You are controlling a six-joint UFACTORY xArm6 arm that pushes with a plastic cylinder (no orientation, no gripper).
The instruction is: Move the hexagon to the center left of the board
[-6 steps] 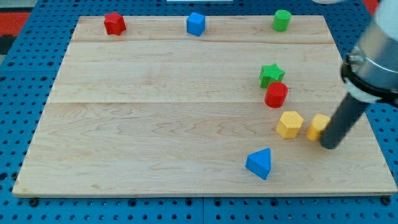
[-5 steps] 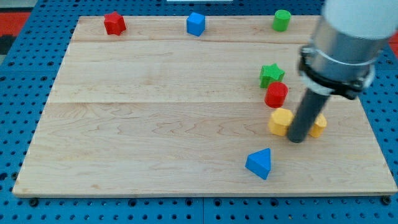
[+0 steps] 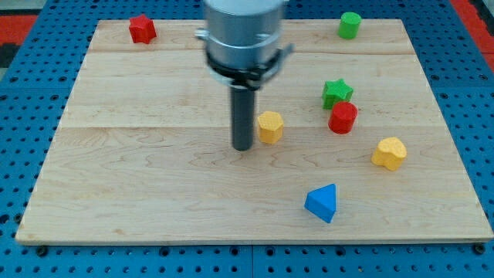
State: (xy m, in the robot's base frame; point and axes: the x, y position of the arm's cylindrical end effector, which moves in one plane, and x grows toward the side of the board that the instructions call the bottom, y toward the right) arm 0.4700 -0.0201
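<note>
Near the middle of the wooden board (image 3: 139,177), my tip (image 3: 242,147) rested on the surface just to the view's left of the yellow hexagon (image 3: 270,127), close enough that rod and block looked to be touching — though I could not tell for certain. The rod carries no jaws, so nothing was clamped; it stood upright under the grey arm housing (image 3: 243,35), which covered part of the board's top edge.

The yellow hexagon sat slightly right of the board's centre, well apart from the left edge. To its right, the green star (image 3: 336,93) and the red cylinder (image 3: 343,117) stood together, the cylinder just below the star and seemingly touching it. Further toward the view's right and lower lay a second yellow block (image 3: 389,153), heart-like in outline, alone. A blue wedge-shaped block (image 3: 323,203) sat near the bottom edge, below and to the right of the hexagon.

Along the top edge, the red star (image 3: 141,28) stood toward the left corner and the green cylinder (image 3: 350,25) toward the right — both well clear of my tip. Around the board ran a blue pegboard surface (image 3: 23,116).
</note>
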